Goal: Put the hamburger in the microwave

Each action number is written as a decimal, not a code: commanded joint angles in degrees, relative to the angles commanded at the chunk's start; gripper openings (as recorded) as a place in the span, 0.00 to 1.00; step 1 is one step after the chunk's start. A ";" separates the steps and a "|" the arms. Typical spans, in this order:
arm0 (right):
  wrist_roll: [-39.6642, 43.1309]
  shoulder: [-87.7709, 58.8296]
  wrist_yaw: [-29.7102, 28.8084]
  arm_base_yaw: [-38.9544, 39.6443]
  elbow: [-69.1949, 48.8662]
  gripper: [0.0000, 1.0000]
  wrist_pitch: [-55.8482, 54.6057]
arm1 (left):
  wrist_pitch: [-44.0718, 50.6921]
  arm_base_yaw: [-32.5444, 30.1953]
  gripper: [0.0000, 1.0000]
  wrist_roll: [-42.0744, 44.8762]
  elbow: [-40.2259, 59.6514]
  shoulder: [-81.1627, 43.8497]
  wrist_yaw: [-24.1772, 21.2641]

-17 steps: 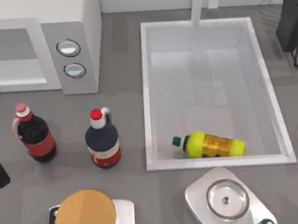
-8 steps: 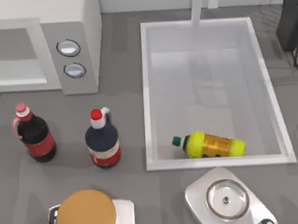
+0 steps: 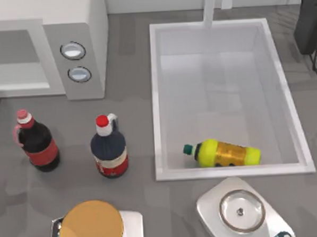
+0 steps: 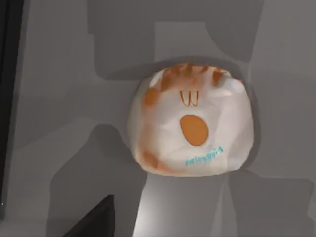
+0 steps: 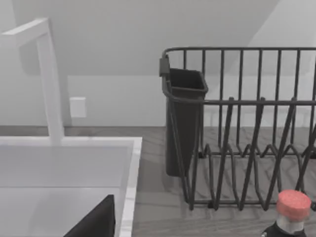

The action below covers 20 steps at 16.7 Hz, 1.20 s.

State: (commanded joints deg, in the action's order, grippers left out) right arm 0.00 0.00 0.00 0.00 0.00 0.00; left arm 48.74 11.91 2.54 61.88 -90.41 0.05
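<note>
**Hamburger on the counter, microwave open at the far left**

In the left wrist view the hamburger (image 4: 191,123), wrapped in white paper with orange marks, lies on the grey counter (image 4: 49,98) directly below the camera. Whether the left hand is open or closed cannot be told, and the same goes for the right hand.

From above, the microwave (image 3: 79,27) stands at the far left, its cavity open and two round dials on its side panel. Before it stand a dark bottle with a pink cap (image 3: 36,142) and a dark bottle with a red cap (image 3: 109,148). A yellow bottle (image 3: 227,153) lies in the sink (image 3: 156,97). The right wrist view shows a dark dish rack (image 5: 237,128).
</note>
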 joint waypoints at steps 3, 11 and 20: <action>0.00 0.00 0.00 0.00 0.00 1.00 0.00 | 5.37 1.16 1.00 0.64 7.31 -10.42 0.04; 0.00 0.00 0.00 0.00 0.00 1.00 0.00 | 8.16 1.43 1.00 1.01 11.15 -15.56 0.02; 0.00 0.00 0.00 0.00 0.00 1.00 0.00 | -5.01 3.76 1.00 3.14 3.09 -20.84 -0.02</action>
State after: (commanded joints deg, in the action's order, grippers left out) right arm 0.00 0.00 0.00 0.00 0.00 0.00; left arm 43.73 15.67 5.68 64.97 -111.25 0.04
